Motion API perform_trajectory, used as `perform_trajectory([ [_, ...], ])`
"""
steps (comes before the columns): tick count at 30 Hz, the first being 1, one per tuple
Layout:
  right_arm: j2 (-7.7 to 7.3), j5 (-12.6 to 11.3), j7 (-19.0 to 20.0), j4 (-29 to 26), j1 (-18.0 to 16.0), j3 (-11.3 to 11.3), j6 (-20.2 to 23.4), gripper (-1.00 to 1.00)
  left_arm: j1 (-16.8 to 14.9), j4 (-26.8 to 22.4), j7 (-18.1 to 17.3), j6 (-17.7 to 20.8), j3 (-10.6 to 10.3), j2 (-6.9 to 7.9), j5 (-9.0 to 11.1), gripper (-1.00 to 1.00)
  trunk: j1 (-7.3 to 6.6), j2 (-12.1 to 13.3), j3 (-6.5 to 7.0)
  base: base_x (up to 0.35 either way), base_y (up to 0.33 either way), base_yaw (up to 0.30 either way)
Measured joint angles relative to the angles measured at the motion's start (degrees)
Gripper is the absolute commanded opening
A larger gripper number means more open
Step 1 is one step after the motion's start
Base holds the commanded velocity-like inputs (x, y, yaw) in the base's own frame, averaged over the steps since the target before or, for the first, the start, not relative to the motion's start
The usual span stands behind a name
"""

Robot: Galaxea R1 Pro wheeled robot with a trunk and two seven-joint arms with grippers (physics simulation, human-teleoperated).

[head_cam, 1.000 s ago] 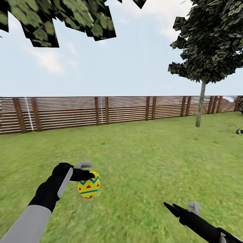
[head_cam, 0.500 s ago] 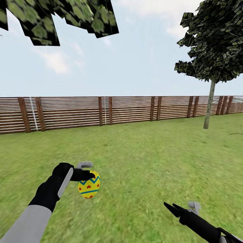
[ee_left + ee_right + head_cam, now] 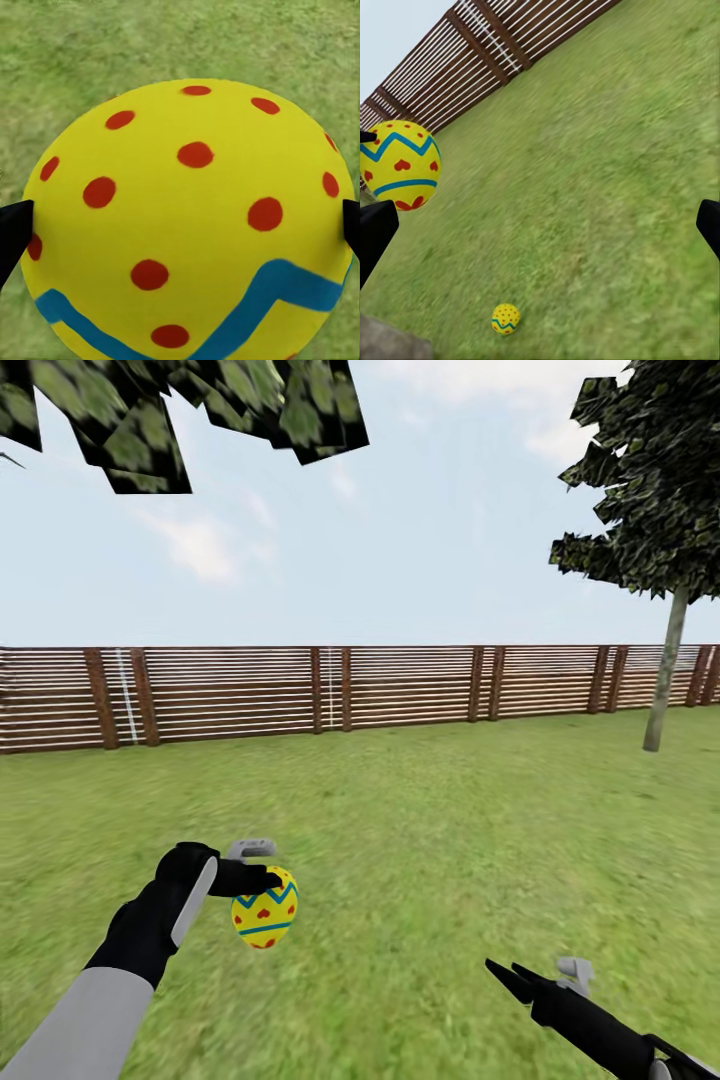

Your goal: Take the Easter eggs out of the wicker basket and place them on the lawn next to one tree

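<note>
Left gripper (image 3: 262, 880) carries egg (image 3: 264, 907) above lawn (image 3: 430, 840), fingers clamped on its sides, basket out of frame. Right gripper (image 3: 535, 972) empty, fingers spread wide. Second egg (image 3: 505, 318) lies on grass below. Tree (image 3: 665, 670) stands near fence (image 3: 400, 685), well apart from robot. Judged: at least two eggs out of basket; third unaccounted for; carried egg not yet set down.

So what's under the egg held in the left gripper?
Bare lawn lies below the held egg, clamped in the left gripper. The egg itself blocks the grass directly beneath it.
</note>
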Motion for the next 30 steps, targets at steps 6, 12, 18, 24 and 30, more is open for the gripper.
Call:
perform_trajectory([
  [6, 0.0, 0.0, 0.0, 0.0, 0.0, 0.0, 0.0, 1.0, 0.0, 0.0, 0.0, 0.0, 0.0, 0.04, 0.0, -1.0, 0.0, 0.0, 0.0, 0.309, -0.167, 0.186],
  [12, 0.0, 0.0, -0.1, 0.0, 0.0, 0.1, 0.0, 1.0, 0.0, 0.0, 0.0, 0.0, 0.0, 0.03, 0.0, -1.0, 0.0, 0.0, 0.0, 0.303, -0.178, 0.186],
  [18, 0.01, 0.0, -0.1, 0.0, 0.0, 0.1, 0.0, 1.0, 0.0, 0.0, 0.0, 0.0, 0.0, 0.04, 0.0, -1.0, 0.0, 0.0, 0.0, 0.302, -0.182, 0.186],
  [24, 0.02, 0.1, -0.1, -0.1, 0.0, 0.1, 0.1, 1.0, 0.0, 0.0, 0.1, 0.0, 0.0, 0.04, 0.0, -1.0, 0.0, 0.0, 0.0, 0.302, -0.182, 0.186],
  [30, 0.04, 0.1, -0.2, 0.0, 0.0, 0.1, 0.1, 1.0, -1.1, 2.6, 0.1, 0.0, 0.2, 0.07, 0.0, -1.0, 0.0, 0.0, 0.0, 0.301, -0.182, 0.186],
])
